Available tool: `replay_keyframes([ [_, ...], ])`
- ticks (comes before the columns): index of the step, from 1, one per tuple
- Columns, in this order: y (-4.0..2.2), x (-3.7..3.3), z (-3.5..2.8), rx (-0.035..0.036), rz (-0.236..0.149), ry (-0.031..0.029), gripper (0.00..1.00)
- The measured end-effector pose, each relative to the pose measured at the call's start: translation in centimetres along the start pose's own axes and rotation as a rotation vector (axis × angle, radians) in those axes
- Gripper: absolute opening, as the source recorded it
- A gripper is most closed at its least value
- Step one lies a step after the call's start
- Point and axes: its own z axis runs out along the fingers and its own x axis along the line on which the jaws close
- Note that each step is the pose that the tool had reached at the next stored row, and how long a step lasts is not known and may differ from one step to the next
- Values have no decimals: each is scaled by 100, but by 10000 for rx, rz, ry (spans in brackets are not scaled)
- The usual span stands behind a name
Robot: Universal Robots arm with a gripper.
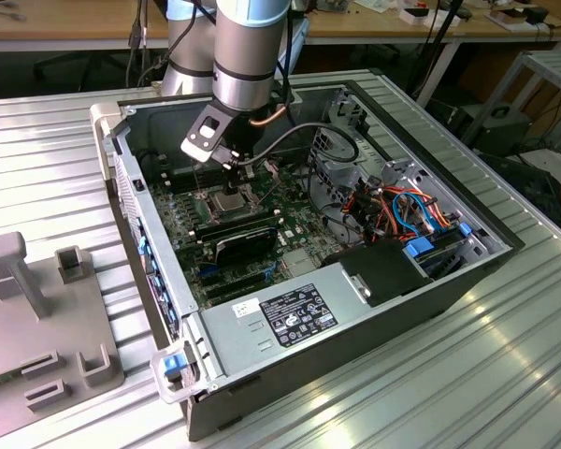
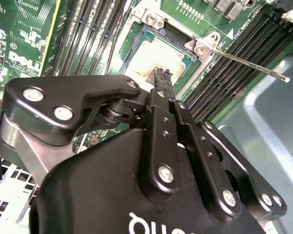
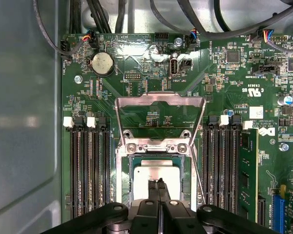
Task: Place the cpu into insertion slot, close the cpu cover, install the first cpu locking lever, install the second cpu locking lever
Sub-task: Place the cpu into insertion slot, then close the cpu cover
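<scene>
Directly beneath the gripper (image 3: 159, 183), fingers pressed together on nothing, the cpu (image 3: 146, 173) is seen seated in the insertion slot (image 3: 184, 178); beyond, the cpu cover (image 3: 159, 101) is swung open.

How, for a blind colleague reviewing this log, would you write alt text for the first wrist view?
The closed end effector hangs just over the cpu, which lies in the insertion slot on a green circuit board. The cpu cover is swung open away from the slot, and long memory slots run along both sides.
</scene>
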Motion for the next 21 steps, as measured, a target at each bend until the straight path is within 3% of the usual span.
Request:
replay_keyframes([
  [14, 0, 0, -10, 2, 0, -3, 11],
  [21, 4, 0, -112, 5, 0, -1, 11],
])
